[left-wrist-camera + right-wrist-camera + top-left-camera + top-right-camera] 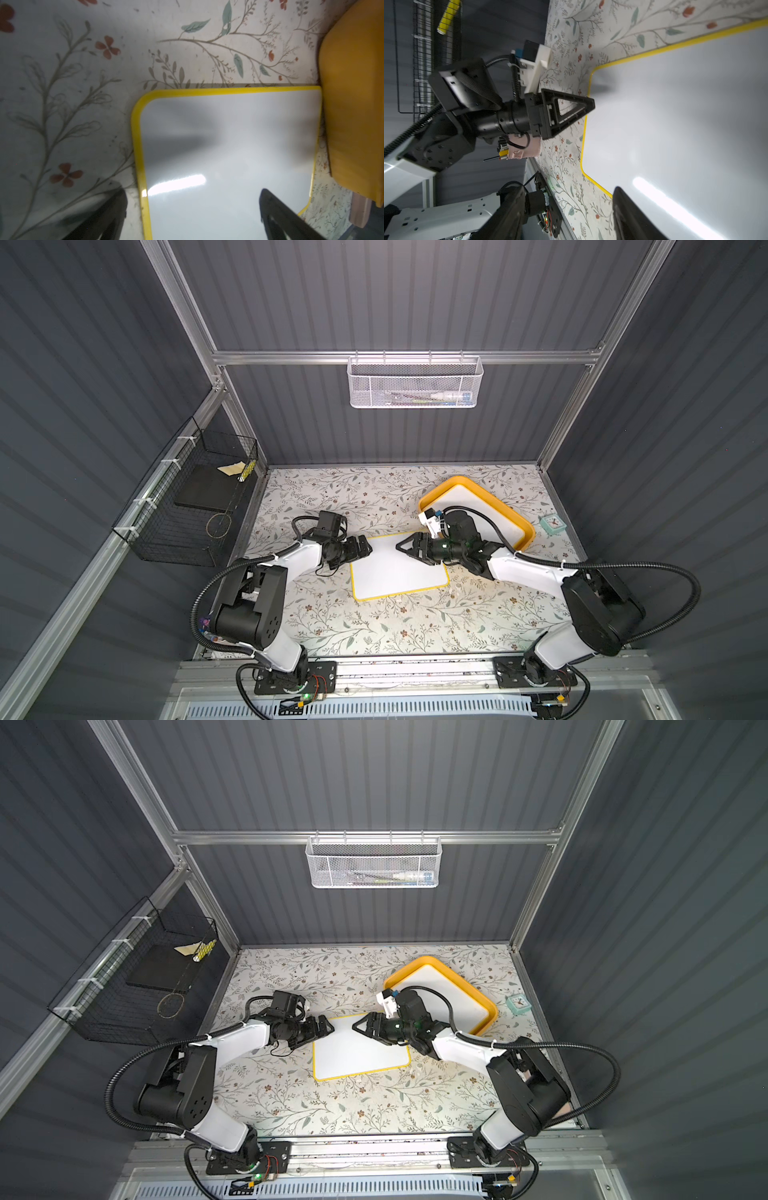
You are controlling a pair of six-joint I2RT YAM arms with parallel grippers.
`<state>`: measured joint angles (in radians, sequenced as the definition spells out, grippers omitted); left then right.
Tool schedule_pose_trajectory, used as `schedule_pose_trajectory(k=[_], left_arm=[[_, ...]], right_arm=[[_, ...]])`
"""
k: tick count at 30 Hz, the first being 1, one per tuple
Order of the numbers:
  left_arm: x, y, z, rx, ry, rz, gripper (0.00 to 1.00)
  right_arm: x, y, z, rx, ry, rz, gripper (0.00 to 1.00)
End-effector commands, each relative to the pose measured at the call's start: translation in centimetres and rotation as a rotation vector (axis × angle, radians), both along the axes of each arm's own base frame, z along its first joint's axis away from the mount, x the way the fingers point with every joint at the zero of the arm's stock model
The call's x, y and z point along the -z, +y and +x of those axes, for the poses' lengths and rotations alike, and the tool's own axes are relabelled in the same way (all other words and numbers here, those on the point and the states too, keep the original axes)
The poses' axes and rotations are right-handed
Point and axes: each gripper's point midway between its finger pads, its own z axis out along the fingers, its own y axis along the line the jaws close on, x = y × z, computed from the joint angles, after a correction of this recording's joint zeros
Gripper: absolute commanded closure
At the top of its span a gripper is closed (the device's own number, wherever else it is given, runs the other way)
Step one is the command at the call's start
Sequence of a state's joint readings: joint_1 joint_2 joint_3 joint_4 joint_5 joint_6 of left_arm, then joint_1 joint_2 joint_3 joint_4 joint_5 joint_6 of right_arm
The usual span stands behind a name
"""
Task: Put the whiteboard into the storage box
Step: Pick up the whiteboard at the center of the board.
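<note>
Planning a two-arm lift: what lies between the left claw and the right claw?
Only the bare face of the flat yellow-rimmed white board, lying on the floral tabletop, separates left claw from right claw; both top views show it.

I see a glossy white rectangular board with a yellow rim (399,568) on a cream tabletop printed with grey-green sprigs and small rust-red flowers (374,626). The shallow plastic tub (459,480) is yellow-orange, the little square clock (552,524) pale teal, and the ribbed walls (395,302) dark grey.
</note>
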<state>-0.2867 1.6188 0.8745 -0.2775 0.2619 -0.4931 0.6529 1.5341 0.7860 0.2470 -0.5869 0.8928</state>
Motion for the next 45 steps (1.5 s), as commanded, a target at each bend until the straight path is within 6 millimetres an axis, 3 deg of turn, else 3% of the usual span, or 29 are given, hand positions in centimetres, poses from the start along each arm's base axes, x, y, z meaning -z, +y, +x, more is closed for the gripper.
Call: schedule_pose_trajectory(k=[1, 5, 8, 13, 18, 23, 29, 35, 39, 45], left_arm=[[2.2, 2.1, -1.5, 0.029, 0.140, 0.157, 0.01], [2.8, 0.1, 2.0, 0.097, 0.128, 0.116, 0.01], [3.8, -1.3, 3.3, 0.131, 0.147, 0.075, 0.02], [5.4, -2.5, 3.2, 0.155, 0.179, 0.042, 0.02], [7.0, -3.0, 0.3, 0.177, 0.245, -0.021, 0.03], [7.8, -2.1, -3.5, 0.167, 0.307, -0.027, 0.02], [8.5, -0.8, -9.3, 0.111, 0.409, -0.042, 0.03], [7.8, -0.5, -14.2, 0.060, 0.453, -0.055, 0.02], [7.9, 0.8, -15.0, 0.044, 0.433, 0.005, 0.01], [8.9, 1.6, -13.7, 0.025, 0.440, 0.092, 0.01]], right_arm=[[4.2, -2.0, -3.8, -0.038, 0.108, -0.152, 0.33], [6.1, -4.2, -6.6, -0.026, 0.160, -0.212, 0.33], [6.9, -5.6, -7.8, -0.002, 0.179, -0.240, 0.32], [9.2, -7.2, -8.0, 0.041, 0.206, -0.323, 0.32], [10.3, -6.9, -6.3, 0.076, 0.196, -0.370, 0.32], [10.1, -6.4, -2.7, 0.129, 0.108, -0.429, 0.32], [9.0, -1.9, 1.7, 0.041, 0.051, -0.416, 0.32], [8.5, 2.3, 4.0, -0.046, 0.065, -0.346, 0.32], [8.5, 2.8, 4.2, -0.055, 0.079, -0.331, 0.31], [9.0, 0.1, 4.2, 0.022, 0.097, -0.372, 0.31]])
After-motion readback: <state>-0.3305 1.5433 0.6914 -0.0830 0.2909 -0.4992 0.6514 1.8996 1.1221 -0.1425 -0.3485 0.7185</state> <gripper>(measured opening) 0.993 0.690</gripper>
